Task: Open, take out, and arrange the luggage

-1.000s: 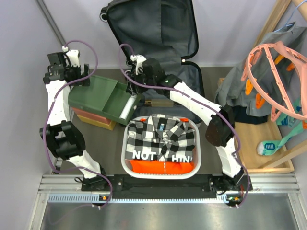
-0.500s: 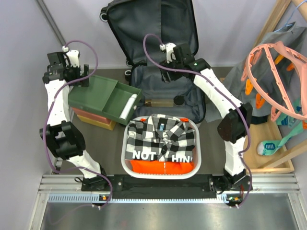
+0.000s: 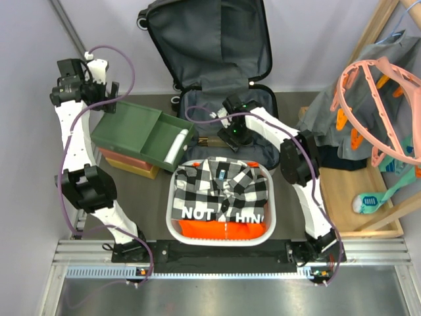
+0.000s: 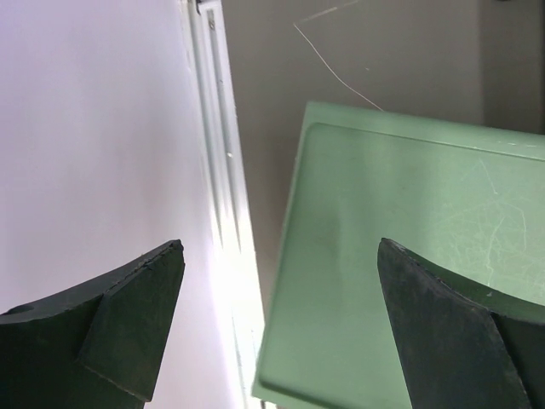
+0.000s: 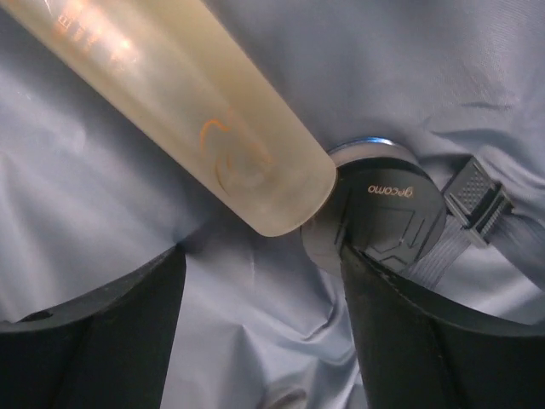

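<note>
The luggage (image 3: pixel 210 39) lies open at the back of the table, its lid upright against the wall and its lower half (image 3: pixel 200 108) flat, grey lining showing. My right gripper (image 3: pixel 231 136) hangs open low inside the lower half. In the right wrist view its jaws (image 5: pixel 262 256) straddle bare lining (image 5: pixel 255 341), just short of a cream translucent tube (image 5: pixel 187 94) and a black round jar (image 5: pixel 387 217); the right finger (image 5: pixel 426 332) is next to the jar. My left gripper (image 3: pixel 77 92) is open at the far left, above the green box (image 4: pixel 409 256).
The green-topped stacked boxes (image 3: pixel 141 135) hold a white tube (image 3: pixel 174 148) in their open tray. A white basket (image 3: pixel 173 197) with a checked shirt sits near the front. A strap buckle (image 5: pixel 477 209) lies by the jar. Clothes and a pink hanger (image 3: pixel 375 99) crowd the right.
My right arm has swung from the green boxes across to the suitcase and come down into its lower half, jaws widening. The left gripper shifted slightly left and back, still open.
</note>
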You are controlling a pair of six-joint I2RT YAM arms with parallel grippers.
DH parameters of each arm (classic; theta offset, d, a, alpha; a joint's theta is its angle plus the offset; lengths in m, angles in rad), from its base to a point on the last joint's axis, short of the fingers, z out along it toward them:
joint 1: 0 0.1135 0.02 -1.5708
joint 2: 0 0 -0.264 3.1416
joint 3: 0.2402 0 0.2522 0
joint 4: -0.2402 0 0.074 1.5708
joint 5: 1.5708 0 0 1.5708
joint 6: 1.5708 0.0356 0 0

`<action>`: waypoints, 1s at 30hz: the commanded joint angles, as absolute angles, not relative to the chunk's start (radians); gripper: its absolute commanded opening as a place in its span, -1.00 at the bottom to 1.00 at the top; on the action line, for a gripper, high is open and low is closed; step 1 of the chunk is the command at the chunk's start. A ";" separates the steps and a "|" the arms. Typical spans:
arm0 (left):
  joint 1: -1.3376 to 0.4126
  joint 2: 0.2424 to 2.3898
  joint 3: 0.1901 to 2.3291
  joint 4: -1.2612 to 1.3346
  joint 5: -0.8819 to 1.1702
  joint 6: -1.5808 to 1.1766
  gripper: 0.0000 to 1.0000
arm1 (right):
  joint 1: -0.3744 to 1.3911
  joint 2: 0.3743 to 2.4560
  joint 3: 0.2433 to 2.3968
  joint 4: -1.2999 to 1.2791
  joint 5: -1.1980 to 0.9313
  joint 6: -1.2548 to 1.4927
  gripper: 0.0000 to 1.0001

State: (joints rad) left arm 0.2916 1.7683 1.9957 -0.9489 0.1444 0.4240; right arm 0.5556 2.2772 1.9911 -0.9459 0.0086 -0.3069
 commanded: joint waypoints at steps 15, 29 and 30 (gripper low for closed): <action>0.270 1.809 2.123 -0.991 0.207 0.497 0.98 | 0.460 2.369 2.101 -0.888 -0.014 -0.101 -0.62; 0.255 1.821 2.148 -0.989 0.187 0.488 0.98 | 0.388 2.261 2.120 -0.794 -0.155 -0.052 -0.60; 0.253 1.821 2.151 -0.989 0.189 0.486 0.98 | 0.390 2.228 2.085 -0.795 -0.182 -0.069 -0.46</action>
